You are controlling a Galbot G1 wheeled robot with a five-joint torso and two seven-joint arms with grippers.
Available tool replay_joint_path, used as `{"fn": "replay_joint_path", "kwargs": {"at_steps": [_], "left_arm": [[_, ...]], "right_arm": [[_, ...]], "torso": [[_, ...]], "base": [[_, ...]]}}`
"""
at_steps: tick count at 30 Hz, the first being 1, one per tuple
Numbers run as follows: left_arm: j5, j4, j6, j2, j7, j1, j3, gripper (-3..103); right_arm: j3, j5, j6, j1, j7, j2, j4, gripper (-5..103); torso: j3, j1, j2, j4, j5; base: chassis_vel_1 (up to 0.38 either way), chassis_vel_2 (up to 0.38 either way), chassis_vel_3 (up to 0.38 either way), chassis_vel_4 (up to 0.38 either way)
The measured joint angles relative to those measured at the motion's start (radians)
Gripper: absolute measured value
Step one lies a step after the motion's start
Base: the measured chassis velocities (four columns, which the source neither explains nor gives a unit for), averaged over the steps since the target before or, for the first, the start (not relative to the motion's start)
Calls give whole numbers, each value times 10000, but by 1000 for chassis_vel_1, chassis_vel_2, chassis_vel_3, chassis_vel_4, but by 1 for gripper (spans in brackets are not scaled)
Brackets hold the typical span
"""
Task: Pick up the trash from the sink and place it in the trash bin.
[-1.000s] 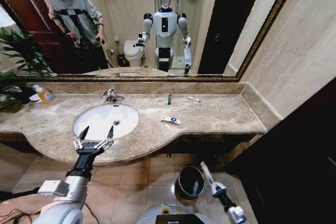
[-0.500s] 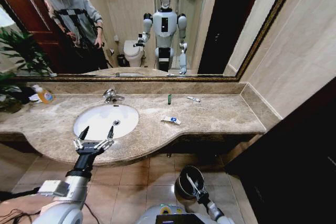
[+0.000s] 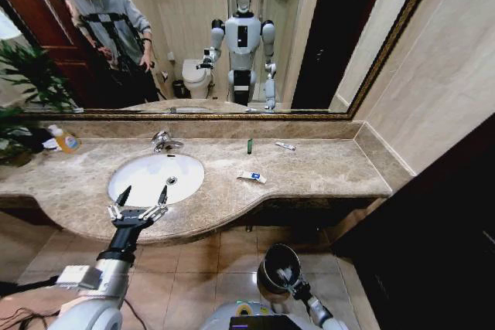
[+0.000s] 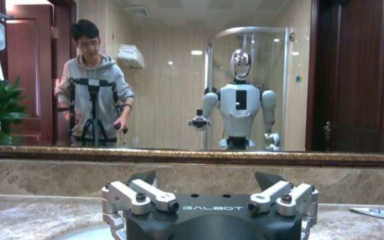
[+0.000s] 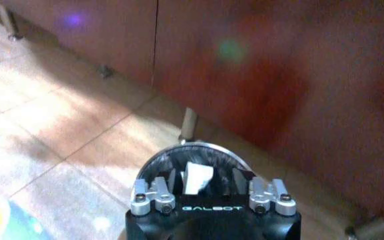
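Right gripper (image 3: 285,274) over the trash bin (image 3: 267,267), releasing a white item (image 5: 196,177).
Three trash pieces lie on the countertop (image 3: 325,168): green bottle (image 3: 250,145), packet (image 3: 251,177), stick (image 3: 285,145). Left gripper (image 3: 141,195) spread wide by the sink (image 3: 139,179).

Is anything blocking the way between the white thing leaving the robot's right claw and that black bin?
Nothing visible does. The right gripper is releasing a small white item directly into the open trash bin, with no lid or object between them.
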Motion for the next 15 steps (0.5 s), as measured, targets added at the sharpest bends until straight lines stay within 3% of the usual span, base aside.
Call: {"fn": "replay_joint_path", "kwargs": {"at_steps": [4,6,7,9,10,13,15], "left_arm": [[0,0,0,0,0,0,0,100],[0,0,0,0,0,0,0,100],[0,0,0,0,0,0,0,100],[0,0,0,0,0,0,0,100],[0,0,0,0,0,0,0,100],[0,1,0,0,0,0,0,100],[0,0,0,0,-1,0,0,100]], "right_arm": [[111,409,170,-385,149,-143,811,74],[333,607,-134,-878,699,-337,1758,85],[333,607,-134,-878,699,-337,1758,85],[816,1108,-957,-1545,1455,-523,2955,95],[816,1108,-957,-1545,1455,-523,2955,95],[1691,2859,-1796,-2909,2268,-519,4380,100],[1977,3241,-1753,-3266,2488,-478,4611,100]], "torso": [[0,0,0,0,0],[0,0,0,1,1],[0,0,0,1,1],[-1,0,0,2,-8],[-1,0,0,2,-8],[0,0,0,-1,-5],[0,-1,1,-4,-8]], "base": [[0,0,0,0],[0,0,0,0],[0,0,0,0],[0,0,0,0],[0,0,0,0],[0,0,0,0],[0,0,0,0]]}}
